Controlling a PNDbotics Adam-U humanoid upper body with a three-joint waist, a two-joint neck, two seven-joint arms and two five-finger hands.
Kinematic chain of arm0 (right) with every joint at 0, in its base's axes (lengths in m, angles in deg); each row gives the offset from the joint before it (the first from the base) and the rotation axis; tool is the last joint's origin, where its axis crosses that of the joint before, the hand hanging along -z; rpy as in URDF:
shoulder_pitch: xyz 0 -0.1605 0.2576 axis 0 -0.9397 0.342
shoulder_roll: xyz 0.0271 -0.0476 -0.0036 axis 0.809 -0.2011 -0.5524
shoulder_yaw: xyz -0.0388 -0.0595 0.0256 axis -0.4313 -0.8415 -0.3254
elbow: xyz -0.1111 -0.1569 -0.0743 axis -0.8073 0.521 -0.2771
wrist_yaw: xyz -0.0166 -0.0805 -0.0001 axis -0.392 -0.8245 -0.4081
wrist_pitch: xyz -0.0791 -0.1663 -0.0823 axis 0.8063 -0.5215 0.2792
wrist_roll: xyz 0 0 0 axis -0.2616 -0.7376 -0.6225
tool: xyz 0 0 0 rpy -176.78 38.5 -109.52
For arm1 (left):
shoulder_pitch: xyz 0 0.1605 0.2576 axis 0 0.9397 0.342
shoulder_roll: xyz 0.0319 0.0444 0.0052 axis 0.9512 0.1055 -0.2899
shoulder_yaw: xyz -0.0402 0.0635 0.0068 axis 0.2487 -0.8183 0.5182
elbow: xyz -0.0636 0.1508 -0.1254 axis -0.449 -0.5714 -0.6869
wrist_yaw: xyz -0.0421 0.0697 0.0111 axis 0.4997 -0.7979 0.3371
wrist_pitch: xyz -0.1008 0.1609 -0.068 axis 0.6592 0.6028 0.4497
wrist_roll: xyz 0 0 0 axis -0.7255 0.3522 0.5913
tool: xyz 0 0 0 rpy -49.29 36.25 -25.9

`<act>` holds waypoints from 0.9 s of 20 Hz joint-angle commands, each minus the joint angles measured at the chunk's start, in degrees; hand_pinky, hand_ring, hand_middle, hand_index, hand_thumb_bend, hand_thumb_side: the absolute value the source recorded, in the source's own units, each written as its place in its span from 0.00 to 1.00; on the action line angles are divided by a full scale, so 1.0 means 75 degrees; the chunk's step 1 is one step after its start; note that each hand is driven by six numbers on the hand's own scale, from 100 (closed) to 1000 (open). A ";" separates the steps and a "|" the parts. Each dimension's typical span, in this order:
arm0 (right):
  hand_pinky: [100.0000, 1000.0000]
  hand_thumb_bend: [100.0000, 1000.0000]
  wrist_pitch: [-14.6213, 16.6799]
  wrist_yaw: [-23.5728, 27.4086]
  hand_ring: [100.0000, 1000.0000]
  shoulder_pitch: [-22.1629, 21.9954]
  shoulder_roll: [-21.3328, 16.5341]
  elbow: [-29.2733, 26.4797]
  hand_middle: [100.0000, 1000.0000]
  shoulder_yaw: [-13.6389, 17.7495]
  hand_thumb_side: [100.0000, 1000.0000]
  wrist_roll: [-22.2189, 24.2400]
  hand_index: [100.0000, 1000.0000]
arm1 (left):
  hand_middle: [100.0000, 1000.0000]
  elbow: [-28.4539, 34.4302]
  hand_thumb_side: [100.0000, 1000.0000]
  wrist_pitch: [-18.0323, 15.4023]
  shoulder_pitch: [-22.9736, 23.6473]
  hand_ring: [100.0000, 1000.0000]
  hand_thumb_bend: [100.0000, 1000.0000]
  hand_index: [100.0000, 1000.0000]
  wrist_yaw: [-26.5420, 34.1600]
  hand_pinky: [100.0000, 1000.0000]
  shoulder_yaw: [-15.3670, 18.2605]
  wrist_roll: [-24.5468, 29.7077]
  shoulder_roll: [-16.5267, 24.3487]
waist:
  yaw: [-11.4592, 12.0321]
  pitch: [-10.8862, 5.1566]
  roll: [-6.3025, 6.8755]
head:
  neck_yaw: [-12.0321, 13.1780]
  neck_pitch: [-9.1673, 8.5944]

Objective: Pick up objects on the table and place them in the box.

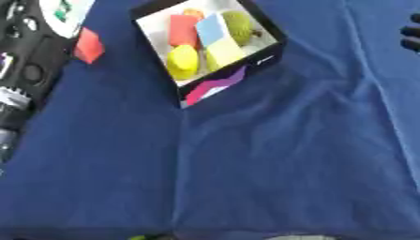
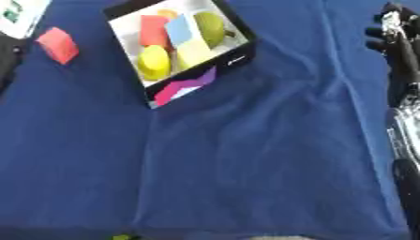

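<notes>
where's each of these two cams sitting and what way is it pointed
Left eye view: sits in the robot's head, looking down at the blue cloth; the left arm runs down its left edge, and dark fingers of the right hand show at the right edge.
Right eye view: the same head camera's other eye, also looking down; the right hand and its forearm fill the right edge.
Both share the box with coloured blocks inside and the red block lying left of it on the cloth.
</notes>
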 commanded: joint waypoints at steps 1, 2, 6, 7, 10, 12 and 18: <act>0.75 0.00 0.0003 0.0004 0.72 0.0029 -0.0259 -0.0160 0.70 0.0076 0.59 -0.0048 0.80 | 0.75 0.0032 0.09 0.0069 -0.0076 0.78 0.00 0.81 0.0360 0.81 0.0255 0.0686 0.0680 | 0.0023 -0.0224 -0.0010 | -0.0061 0.0011; 0.75 0.00 0.0002 0.0003 0.72 0.0020 -0.0264 -0.0160 0.70 0.0080 0.60 -0.0053 0.80 | 0.75 0.0005 0.07 0.0062 -0.0048 0.79 0.03 0.81 0.0383 0.82 0.0305 0.0876 0.0781 | 0.0032 -0.0217 -0.0015 | -0.0073 0.0004; 0.75 0.00 0.0006 0.0004 0.72 -0.0002 -0.0266 -0.0163 0.70 0.0101 0.60 -0.0081 0.80 | 0.74 -0.0312 0.00 -0.0026 0.0023 0.80 0.16 0.74 0.0493 0.82 0.0544 0.1646 0.0984 | 0.0052 -0.0193 -0.0039 | -0.0112 -0.0028; 0.75 0.00 0.0008 0.0005 0.72 -0.0005 -0.0264 -0.0165 0.70 0.0108 0.60 -0.0091 0.80 | 0.73 -0.0393 0.00 -0.0081 0.0039 0.80 0.20 0.72 0.0564 0.82 0.0578 0.1855 0.1003 | 0.0054 -0.0186 -0.0045 | -0.0132 -0.0046; 0.75 0.00 0.0011 0.0009 0.72 0.0001 -0.0257 -0.0172 0.70 0.0109 0.59 -0.0102 0.80 | 0.74 -0.0479 0.00 -0.0231 0.0077 0.82 0.28 0.71 0.0489 0.83 0.0580 0.2327 0.1053 | 0.0047 -0.0165 -0.0063 | -0.0176 -0.0107; 0.75 0.00 0.0010 0.0004 0.72 0.0011 -0.0250 -0.0180 0.70 0.0109 0.59 -0.0095 0.80 | 0.74 -0.0538 0.00 -0.0288 0.0105 0.81 0.24 0.71 0.0264 0.83 0.0566 0.2541 0.1030 | 0.0036 -0.0147 -0.0076 | -0.0177 -0.0180; 0.75 0.00 0.0015 0.0014 0.72 0.0054 -0.0224 -0.0204 0.70 0.0127 0.59 -0.0105 0.80 | 0.77 -0.0738 0.00 -0.0427 0.0152 0.85 0.40 0.74 -0.0513 0.84 0.0454 0.3071 0.1022 | -0.0023 -0.0063 -0.0102 | -0.0199 -0.0362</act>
